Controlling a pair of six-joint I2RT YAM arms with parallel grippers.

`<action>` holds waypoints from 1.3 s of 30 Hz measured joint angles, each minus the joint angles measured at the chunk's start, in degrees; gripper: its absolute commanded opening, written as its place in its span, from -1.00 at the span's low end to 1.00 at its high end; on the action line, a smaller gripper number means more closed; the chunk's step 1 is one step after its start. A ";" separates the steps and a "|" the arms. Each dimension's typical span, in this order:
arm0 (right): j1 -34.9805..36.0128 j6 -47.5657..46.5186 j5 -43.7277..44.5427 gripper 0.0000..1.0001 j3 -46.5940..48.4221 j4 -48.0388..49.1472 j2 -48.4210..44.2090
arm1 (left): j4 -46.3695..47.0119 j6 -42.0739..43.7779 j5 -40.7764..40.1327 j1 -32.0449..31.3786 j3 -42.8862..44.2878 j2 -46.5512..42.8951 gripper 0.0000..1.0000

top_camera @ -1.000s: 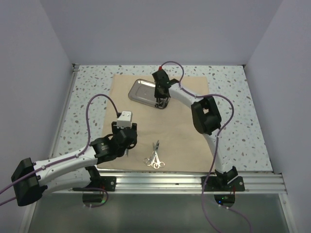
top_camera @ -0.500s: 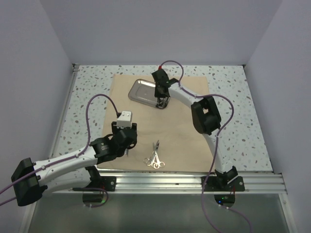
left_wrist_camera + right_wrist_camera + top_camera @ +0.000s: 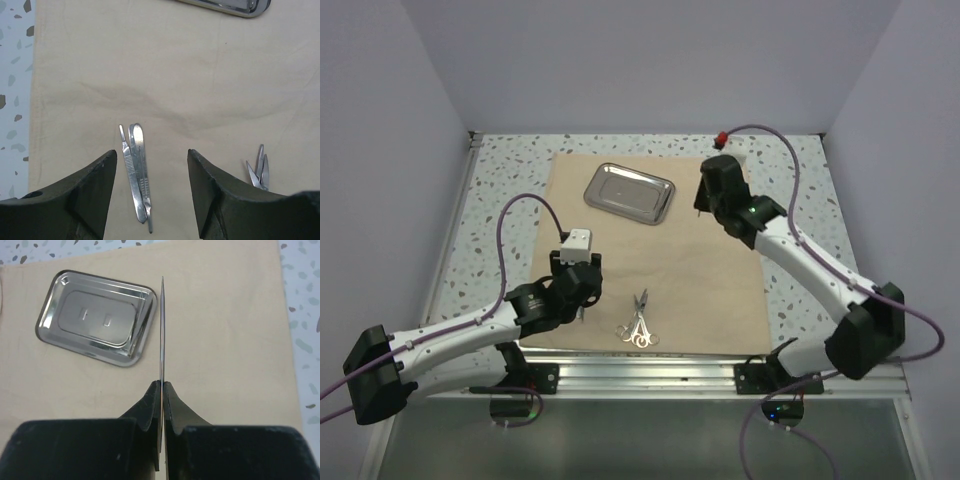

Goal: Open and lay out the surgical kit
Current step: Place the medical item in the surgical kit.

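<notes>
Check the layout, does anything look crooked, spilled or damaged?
Only the steel tray stands out: it sits turned at an angle to the cloth wrap's edges. The scissors lie flat on the cloth. Nothing looks spilled or damaged.

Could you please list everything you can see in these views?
cloth: one, beige, spread flat on the table
tray: one, shiny steel, empty, far left part of the cloth
scissor-like instruments: small overlapping bunch, silver, near edge of the cloth
flat handles: three, silver, side by side below the left gripper
thin instrument: one, silver, seen edge-on
table: one, white with grey speckles
left gripper: black, open, over the flat handles
right gripper: black, shut on the thin instrument, above the cloth right of the tray
</notes>
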 measured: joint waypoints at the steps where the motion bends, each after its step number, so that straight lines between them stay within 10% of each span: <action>1: 0.00 0.37 0.50 -1.00 -3.87 0.31 -3.80 | -0.02 0.00 0.02 0.00 -0.02 0.00 0.25; 10: 0.00 7.67 -1.75 -1.00 -33.05 -2.78 -18.91 | 0.31 0.02 0.26 0.00 -0.55 -0.20 0.24; 21: 0.00 15.02 -7.85 -1.00 -42.07 -3.69 -24.09 | 0.37 0.02 0.26 0.00 -0.92 0.17 0.24; 23: 0.00 15.87 -9.27 -0.73 -42.64 -4.70 -24.24 | 0.37 0.02 0.24 0.00 -0.92 0.24 0.24; 27: 0.00 16.92 -11.04 0.63 -42.93 -8.00 -26.86 | 0.37 0.02 0.22 0.00 -0.92 0.39 0.24; 29: 0.04 16.63 -11.19 0.86 -42.93 -9.92 -29.24 | 0.37 0.02 0.22 0.00 -0.92 0.46 0.23; 39: 0.04 14.86 -12.81 0.87 -30.69 -10.86 -24.15 | 0.39 0.00 0.22 0.00 -0.92 0.68 0.24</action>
